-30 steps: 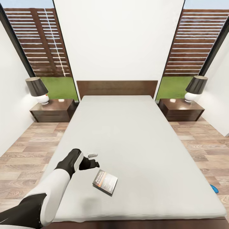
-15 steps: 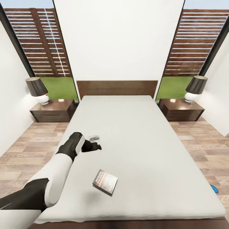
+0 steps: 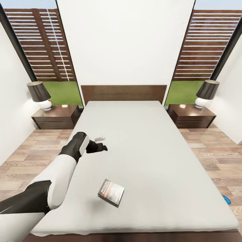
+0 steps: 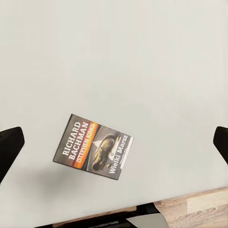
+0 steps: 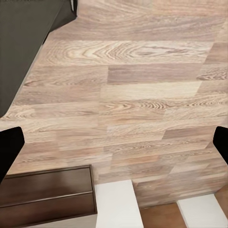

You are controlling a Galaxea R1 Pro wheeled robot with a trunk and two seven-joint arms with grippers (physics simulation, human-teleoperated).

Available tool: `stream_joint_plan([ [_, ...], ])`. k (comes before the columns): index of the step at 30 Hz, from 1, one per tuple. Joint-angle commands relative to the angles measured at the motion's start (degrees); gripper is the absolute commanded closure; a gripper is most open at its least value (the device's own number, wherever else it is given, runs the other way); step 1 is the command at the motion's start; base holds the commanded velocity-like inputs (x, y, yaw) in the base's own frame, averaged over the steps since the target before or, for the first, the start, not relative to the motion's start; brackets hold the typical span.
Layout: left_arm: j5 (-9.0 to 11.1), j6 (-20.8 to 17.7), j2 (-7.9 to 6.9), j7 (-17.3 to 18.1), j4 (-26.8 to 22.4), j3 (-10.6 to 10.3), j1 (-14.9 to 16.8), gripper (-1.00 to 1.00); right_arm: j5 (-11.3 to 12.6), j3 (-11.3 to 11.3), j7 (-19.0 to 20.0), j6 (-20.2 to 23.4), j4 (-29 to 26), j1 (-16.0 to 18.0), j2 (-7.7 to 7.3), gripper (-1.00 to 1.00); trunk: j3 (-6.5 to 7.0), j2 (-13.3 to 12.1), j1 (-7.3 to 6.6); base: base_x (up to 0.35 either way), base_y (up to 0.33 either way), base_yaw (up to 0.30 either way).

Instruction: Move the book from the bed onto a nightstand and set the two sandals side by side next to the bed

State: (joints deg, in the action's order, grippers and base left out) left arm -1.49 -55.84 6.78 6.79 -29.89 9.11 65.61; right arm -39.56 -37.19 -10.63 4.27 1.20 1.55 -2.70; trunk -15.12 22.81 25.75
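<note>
Lying flat on the off-white mattress of the bed (image 3: 151, 161) is the book (image 3: 111, 192), seen at about 6 o'clock in the head view, near the foot end & a bit to the left. The left gripper (image 3: 103, 147) is held in the air over the mattress, at about 11 o'clock from the book & well apart from it. Nothing is held by it. In the left wrist view the book (image 4: 93, 147) is seen between the two dark fingertips (image 4: 9, 145), which are spread wide. In the right wrist view the right gripper's fingertips (image 5: 8, 147) are wide apart too, w/ wood floor (image 5: 137, 95) under them. A nightstand (image 3: 55, 116) w/ a lamp (image 3: 40, 94) is seen at 10 o'clock, another nightstand (image 3: 191, 115) at 2 o'clock. A bit of blue sandal (image 3: 227, 199) is seen on the floor at 4 o'clock, by the bed's right side.
</note>
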Motion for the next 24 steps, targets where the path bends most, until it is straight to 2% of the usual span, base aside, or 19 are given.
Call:
stream_joint_plan([
  [1,-0.2,-0.3,0.05,0.2,0.0,0.4,0.1,-1.00,-0.6,-0.4,-0.2,0.1,0.1,0.1,-0.02,-1.00,-0.10,0.1,0.03,0.000,0.000,0.000],
  [11,-0.2,-0.2,-0.13,0.0,0.1,0.5,0.2,-1.00,-0.7,-0.4,-0.2,-2.1,0.4,0.1,-0.02,-1.00,-0.10,0.1,0.03,0.000,0.000,0.000],
  [24,-0.1,0.0,-0.18,0.0,0.1,0.5,0.2,-1.00,-0.7,-0.4,-0.2,-2.6,0.5,0.1,-0.02,-1.00,-0.10,0.1,0.03,0.000,0.000,0.000],
])
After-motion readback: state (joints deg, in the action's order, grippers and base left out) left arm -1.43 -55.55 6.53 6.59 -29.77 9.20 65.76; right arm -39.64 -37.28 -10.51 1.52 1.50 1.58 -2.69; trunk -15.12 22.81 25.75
